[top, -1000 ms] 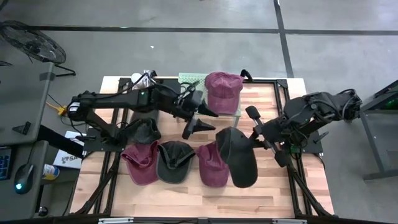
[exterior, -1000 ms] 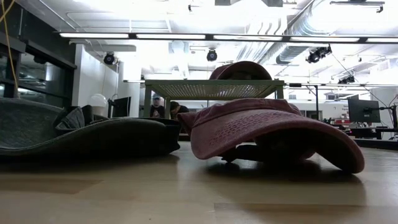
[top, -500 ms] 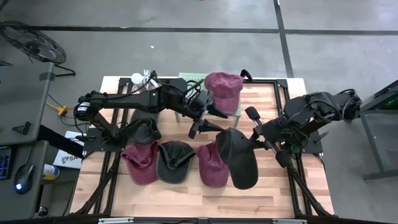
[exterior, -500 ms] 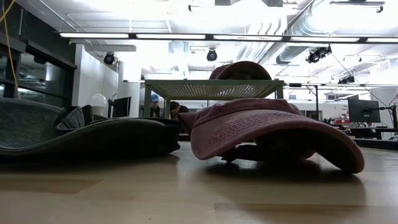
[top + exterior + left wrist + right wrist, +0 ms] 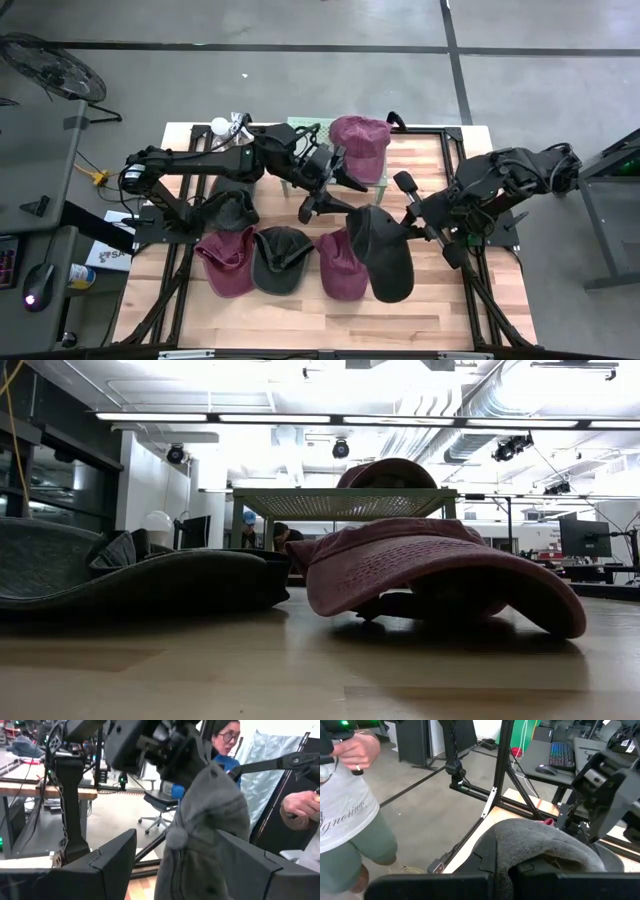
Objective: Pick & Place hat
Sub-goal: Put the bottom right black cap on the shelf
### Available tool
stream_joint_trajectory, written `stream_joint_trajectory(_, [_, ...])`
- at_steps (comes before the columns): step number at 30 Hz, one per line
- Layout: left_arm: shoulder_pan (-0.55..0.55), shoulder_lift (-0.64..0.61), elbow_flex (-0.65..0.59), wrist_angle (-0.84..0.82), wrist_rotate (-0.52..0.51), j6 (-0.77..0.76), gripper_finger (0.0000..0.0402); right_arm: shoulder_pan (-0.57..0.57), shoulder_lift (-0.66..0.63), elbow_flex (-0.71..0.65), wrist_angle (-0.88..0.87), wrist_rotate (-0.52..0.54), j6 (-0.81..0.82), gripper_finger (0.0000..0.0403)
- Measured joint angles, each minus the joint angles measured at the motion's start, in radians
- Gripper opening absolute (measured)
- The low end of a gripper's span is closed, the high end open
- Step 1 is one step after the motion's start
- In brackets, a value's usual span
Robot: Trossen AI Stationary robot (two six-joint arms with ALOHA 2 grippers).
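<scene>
A dark grey hat (image 5: 385, 255) hangs from my right gripper (image 5: 402, 214), which is shut on it above the table's right middle. My left gripper (image 5: 330, 197) is open and reaches in level from the left. In the left wrist view its two fingers (image 5: 112, 860) stand on either side of the hanging hat (image 5: 205, 845); I cannot tell if they touch it. A maroon hat (image 5: 358, 145) rests on a green mesh rack (image 5: 305, 128) at the far edge. Several more hats lie on the table in a row, among them a maroon one (image 5: 343, 262) and a dark one (image 5: 282, 258). My right gripper pinches the grey hat by the upper part of its crown (image 5: 207, 770), reaching in from the table's right and slanting slightly down. Cloth bulges above the fingers (image 5: 540, 845); one layer or several, I cannot tell. The hat hangs slack below, its top button (image 5: 175, 838) facing the left gripper.
A dark hat (image 5: 228, 210) and a maroon hat (image 5: 225, 262) lie at the table's left. The rack (image 5: 340, 503) stands on legs at the far side. People stand beyond the table: one (image 5: 227, 735) behind the right arm, another (image 5: 345, 795) on the other side.
My left gripper has crept toward the hanging hat and has tipped up and turned a little, still open. The right gripper and its hat have kept still.
</scene>
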Motion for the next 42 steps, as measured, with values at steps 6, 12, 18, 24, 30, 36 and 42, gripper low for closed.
stream_joint_trajectory(6, [0.0,0.001,0.0,-0.004,-0.007,0.0,0.0261,-0.001,0.011,0.0,0.002,-0.001,0.0,0.0])
stream_joint_trajectory(12, [-0.009,0.019,0.0,-0.002,0.007,0.0,0.0261,-0.001,0.014,0.0,0.018,0.003,-0.005,0.0])
stream_joint_trajectory(18, [-0.027,0.029,0.0,0.013,0.034,-0.004,0.0261,-0.001,0.014,0.0,0.03,0.007,-0.009,0.0])
stream_joint_trajectory(24, [-0.038,0.037,0.0,0.057,0.039,-0.012,0.0261,-0.001,0.014,0.0,0.03,0.011,-0.009,0.0])
stream_joint_trajectory(30, [-0.04,0.035,0.0,0.072,0.055,-0.028,0.0249,-0.001,0.014,0.0,0.025,0.041,-0.001,0.0])
stream_joint_trajectory(36, [-0.051,0.035,0.0,0.064,0.058,-0.028,0.0199,-0.001,0.014,0.0,0.01,0.062,0.004,0.0])
stream_joint_trajectory(42, [-0.051,0.035,0.0,0.061,0.059,-0.028,0.0158,-0.001,0.014,0.0,-0.008,0.092,0.019,0.0])
